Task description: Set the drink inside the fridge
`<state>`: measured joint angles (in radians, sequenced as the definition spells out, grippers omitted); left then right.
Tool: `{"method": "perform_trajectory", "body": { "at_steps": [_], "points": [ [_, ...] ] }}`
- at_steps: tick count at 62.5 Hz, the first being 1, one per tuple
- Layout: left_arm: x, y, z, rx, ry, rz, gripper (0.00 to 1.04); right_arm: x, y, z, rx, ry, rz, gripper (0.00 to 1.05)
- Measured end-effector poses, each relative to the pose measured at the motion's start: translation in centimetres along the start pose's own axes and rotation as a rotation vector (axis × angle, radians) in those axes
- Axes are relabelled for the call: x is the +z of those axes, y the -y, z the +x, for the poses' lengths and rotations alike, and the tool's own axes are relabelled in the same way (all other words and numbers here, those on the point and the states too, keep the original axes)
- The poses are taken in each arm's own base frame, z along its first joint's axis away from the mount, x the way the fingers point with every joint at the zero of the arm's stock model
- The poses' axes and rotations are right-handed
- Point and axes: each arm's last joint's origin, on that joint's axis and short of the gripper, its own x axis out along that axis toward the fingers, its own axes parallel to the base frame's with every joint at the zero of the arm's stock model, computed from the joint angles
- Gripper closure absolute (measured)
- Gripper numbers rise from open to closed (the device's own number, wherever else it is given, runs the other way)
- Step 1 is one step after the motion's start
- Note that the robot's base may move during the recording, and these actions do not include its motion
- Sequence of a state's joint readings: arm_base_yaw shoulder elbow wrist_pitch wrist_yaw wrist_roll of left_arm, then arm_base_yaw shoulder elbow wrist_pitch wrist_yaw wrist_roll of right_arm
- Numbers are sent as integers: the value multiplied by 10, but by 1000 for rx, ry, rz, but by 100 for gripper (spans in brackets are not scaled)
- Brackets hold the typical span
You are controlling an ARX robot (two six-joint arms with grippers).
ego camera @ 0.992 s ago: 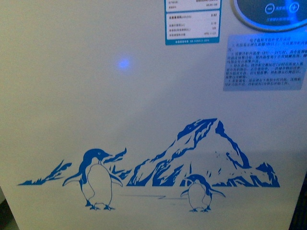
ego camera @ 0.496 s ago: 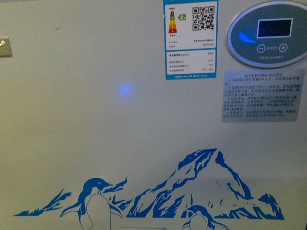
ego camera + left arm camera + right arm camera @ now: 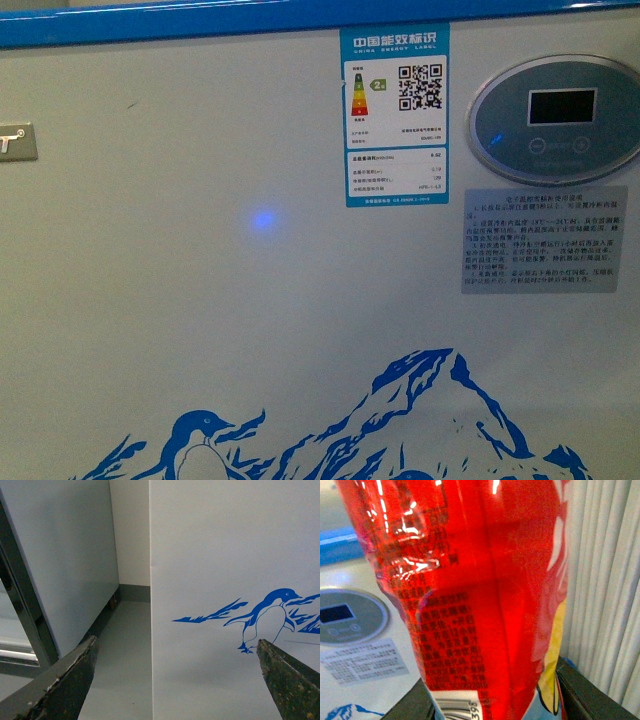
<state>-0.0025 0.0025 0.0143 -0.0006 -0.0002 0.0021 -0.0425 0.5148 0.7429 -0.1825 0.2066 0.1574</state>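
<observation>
Holding the drink clamped near its barcode in our right gripper before the fridge, we judge its glossy red wrap slippery, yielding; our left gripper gapes empty.

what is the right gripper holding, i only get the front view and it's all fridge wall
Observer: A red-labelled drink is clamped in the right gripper. It nearly fills the right wrist view.
Operator: ok and the left one
Observer: The left gripper is open with nothing between its fingers. It faces the fridge front near the penguin decal.
Operator: anything next to the fridge on that side
Observer: A grey cabinet stands apart from the fridge's corner, with a strip of floor between them.
</observation>
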Motion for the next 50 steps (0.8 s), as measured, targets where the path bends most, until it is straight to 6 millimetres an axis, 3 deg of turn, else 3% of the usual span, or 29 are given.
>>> {"method": "perform_trajectory", "body": {
  "at_steps": [13, 29, 50],
  "points": [
    [0, 0, 0, 0, 0, 0, 8, 6, -2, -13, 43, 62, 26, 63],
    [0, 0, 0, 0, 0, 0, 8, -10, 0, -8, 10, 47, 18, 63],
    [0, 0, 0, 0, 0, 0, 8, -11, 2, -7, 1, 44, 16, 63]
  ]
}}
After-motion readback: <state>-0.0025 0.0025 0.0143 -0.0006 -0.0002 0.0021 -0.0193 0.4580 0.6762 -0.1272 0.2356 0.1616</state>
